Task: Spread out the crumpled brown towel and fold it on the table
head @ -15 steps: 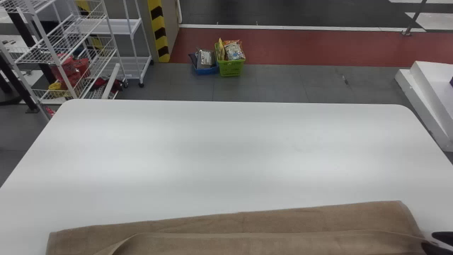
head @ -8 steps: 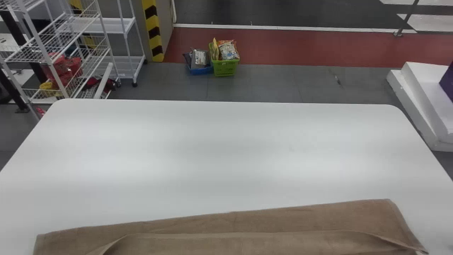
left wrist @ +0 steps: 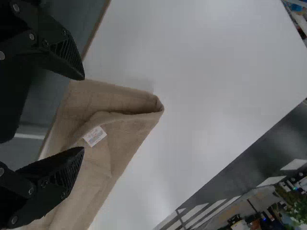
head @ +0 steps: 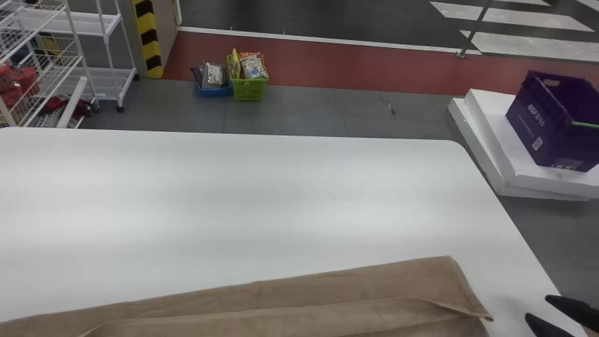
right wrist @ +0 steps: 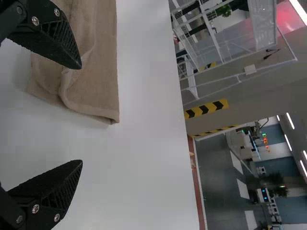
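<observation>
In the head view, swings rightward from the earlier frame, placing the brown towel farther left and exposing more of the purple crate. Lies on the near tabletop, just left of the right hand, spread and apart from the cloth; near the left hand, also spread, bears a white tag. Looks folded lengthwise, lightly creased.

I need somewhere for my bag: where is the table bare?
Bare white table runs from the brown towel to the table's far edge. The smaller patch between towel and right edge has the right gripper over it. The towel crowds the near side.
</observation>
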